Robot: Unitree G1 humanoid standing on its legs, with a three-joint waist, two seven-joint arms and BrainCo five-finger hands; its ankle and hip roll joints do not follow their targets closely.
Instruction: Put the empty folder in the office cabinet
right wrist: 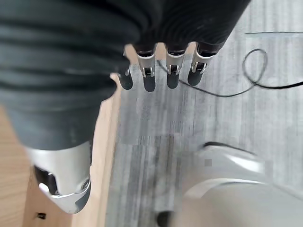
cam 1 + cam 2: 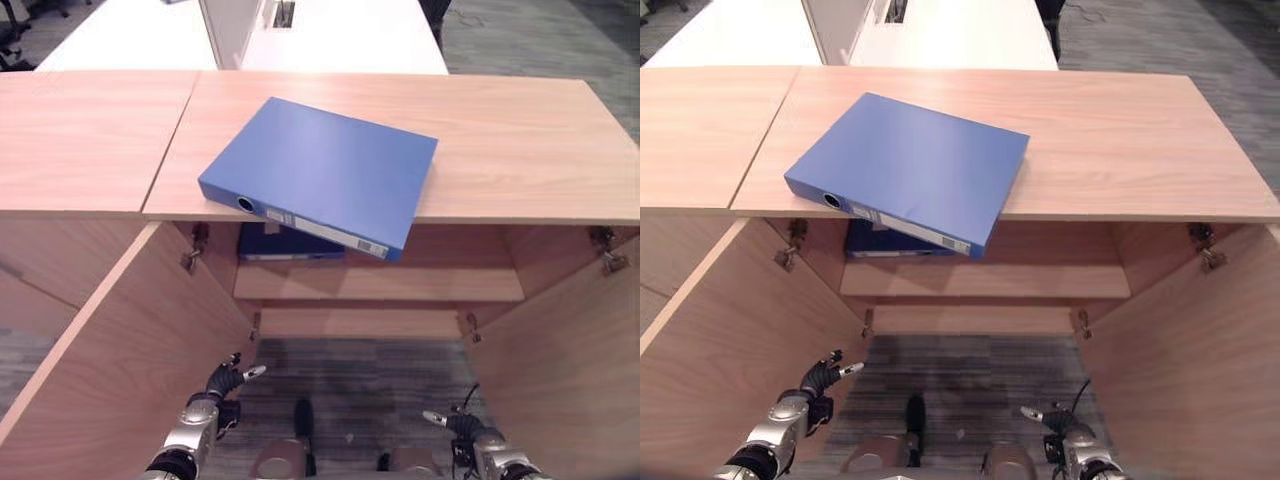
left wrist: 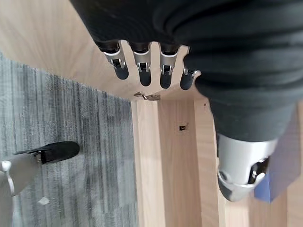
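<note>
A blue folder lies flat and askew on the wooden cabinet top, its spine corner hanging over the front edge. Below it the office cabinet stands with both doors swung out, the left door and the right door. On the inner shelf a second, darker blue folder lies at the left. My left hand hangs low beside the left door, fingers straight, holding nothing. My right hand hangs low near the right door, fingers straight and empty.
A neighbouring cabinet top adjoins on the left. A white desk with a divider stands behind the cabinet. Grey carpet lies between the open doors.
</note>
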